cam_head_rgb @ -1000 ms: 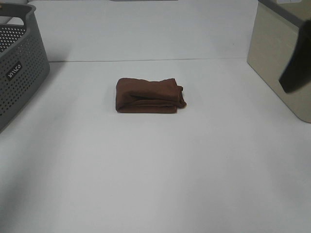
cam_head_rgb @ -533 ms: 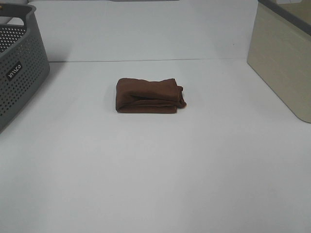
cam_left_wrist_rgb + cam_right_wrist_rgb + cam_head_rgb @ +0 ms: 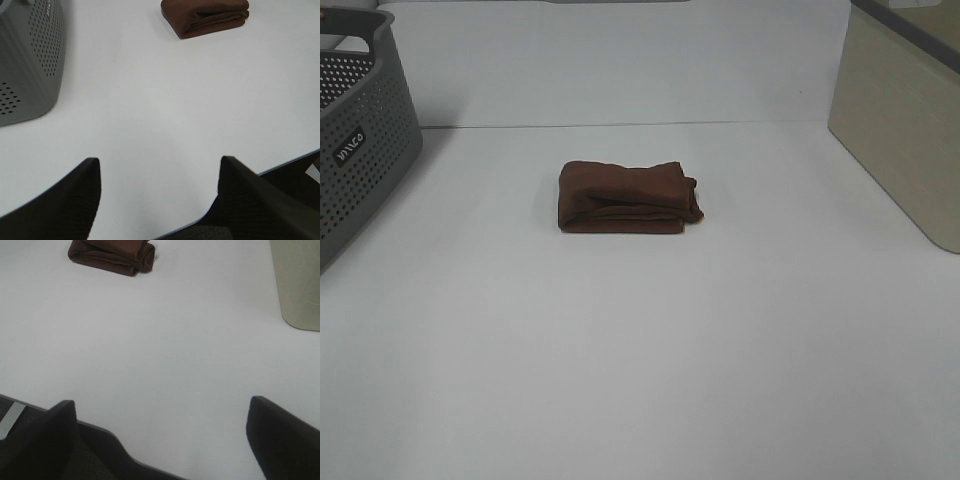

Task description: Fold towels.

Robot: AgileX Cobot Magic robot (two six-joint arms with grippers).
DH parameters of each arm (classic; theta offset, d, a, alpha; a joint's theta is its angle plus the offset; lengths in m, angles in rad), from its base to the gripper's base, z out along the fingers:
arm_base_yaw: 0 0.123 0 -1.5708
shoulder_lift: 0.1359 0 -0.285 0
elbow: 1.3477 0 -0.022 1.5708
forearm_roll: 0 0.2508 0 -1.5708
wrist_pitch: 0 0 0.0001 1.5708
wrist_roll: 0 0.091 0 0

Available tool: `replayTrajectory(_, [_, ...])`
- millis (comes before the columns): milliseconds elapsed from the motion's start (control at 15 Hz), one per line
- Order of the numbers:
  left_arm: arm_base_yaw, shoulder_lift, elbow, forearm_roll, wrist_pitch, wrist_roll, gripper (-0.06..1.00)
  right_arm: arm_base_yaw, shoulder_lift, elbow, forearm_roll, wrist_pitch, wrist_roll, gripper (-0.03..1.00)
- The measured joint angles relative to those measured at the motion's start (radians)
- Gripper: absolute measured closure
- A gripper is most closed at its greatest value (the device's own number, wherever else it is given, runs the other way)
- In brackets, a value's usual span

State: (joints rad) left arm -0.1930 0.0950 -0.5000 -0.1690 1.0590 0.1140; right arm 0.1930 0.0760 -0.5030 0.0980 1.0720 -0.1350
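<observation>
The dark reddish-brown towel (image 3: 628, 197) lies folded into a compact bundle on the white table, near the middle and towards the back. It also shows in the left wrist view (image 3: 206, 16) and in the right wrist view (image 3: 112, 255). Neither gripper shows in the exterior high view. My left gripper (image 3: 157, 187) is open and empty, far from the towel near the table's front edge. My right gripper (image 3: 160, 427) is open and empty, also far back from the towel. The towel's white tag is hidden.
A grey perforated basket (image 3: 355, 140) stands at the left edge, also in the left wrist view (image 3: 27, 60). A beige bin (image 3: 905, 120) stands at the right, also in the right wrist view (image 3: 299, 282). The table's front edge (image 3: 280, 162) lies near both grippers.
A dark arm part seen at the right edge one second ago has left the exterior high view. The towel has not moved.
</observation>
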Motion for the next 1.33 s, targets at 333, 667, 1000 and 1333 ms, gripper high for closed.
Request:
replayTrajectory(333, [0.000,0.000,0.000,-0.021,-0.002,0.046,0.30,0.000,-0.008,0.001,0.000,0.000,0.000,0.11])
replayTrajectory(667, [0.000,0.000,0.000,-0.029,-0.002,0.064,0.30,0.000,-0.008,0.001,0.000,0.000,0.000,0.11])
replayTrajectory(1000, [0.013,-0.001,0.000,-0.029,-0.002,0.064,0.30,0.000,-0.008,0.001,0.000,0.000,0.000,0.11])
replayTrajectory(1333, [0.214,-0.093,0.000,-0.029,-0.002,0.064,0.30,-0.185,-0.028,0.001,0.000,0.000,0.000,0.11])
